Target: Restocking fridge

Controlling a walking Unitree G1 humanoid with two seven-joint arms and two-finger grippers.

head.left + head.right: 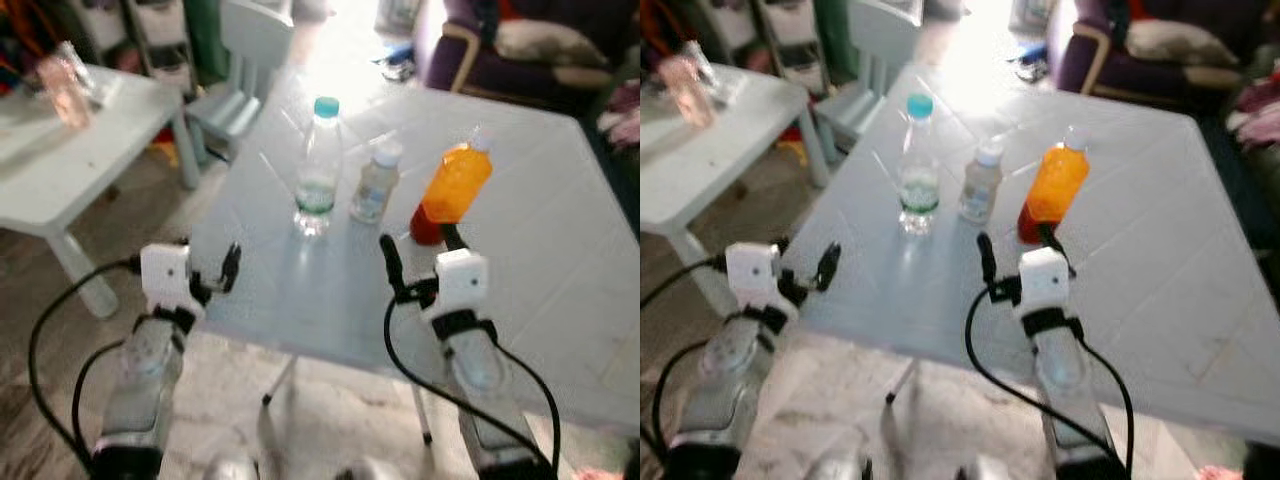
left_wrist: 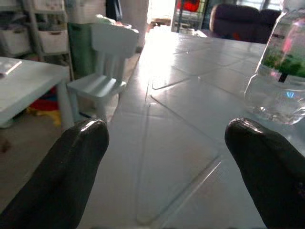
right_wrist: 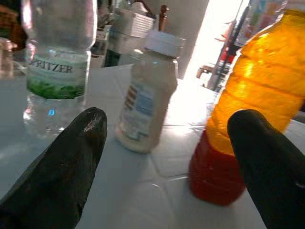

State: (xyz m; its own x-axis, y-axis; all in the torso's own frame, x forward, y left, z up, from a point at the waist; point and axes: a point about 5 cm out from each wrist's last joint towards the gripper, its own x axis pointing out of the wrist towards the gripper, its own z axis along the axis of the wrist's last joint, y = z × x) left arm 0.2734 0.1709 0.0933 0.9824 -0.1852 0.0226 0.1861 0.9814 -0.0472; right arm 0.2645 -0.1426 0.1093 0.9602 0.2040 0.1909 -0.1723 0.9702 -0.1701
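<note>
So, three bottles stand upright in a rough row on the pale grey-white table (image 1: pixel 560 250), mid-table, just ahead of my arms. Water bottle (image 1: pixel 318 170) on my left end: clear plastic, teal cap, green band label reading "SPRITZER" in the right wrist view, water only in the lower part. Middle one is a small cream bottle (image 1: pixel 376 184), white cap, milky contents, label with blue and orange print; shorter than the other two. Orange bottle (image 1: pixel 453 190) on my right end: bright orange liquid, ribbed body, red base, whitish cap, leaning a bit to my right as seen from the head views. The three are near each other, not touching as far as I can tell.

My right gripper (image 1: pixel 420 253) is just short of the orange bottle, fingers (image 3: pixel 62 167) spread wide, nothing held; the cream bottle sits in the gap seen from my wrist, the orange one by one finger. My left gripper (image 1: pixel 215 268) is over the table's near left edge, jaws wide apart, empty, the water bottle ahead and off to one side.

Off to my left: a small white side table (image 1: pixel 60 160) and a pale child's chair (image 1: pixel 240 70). Dark sofa (image 1: pixel 520 50) beyond the table.
</note>
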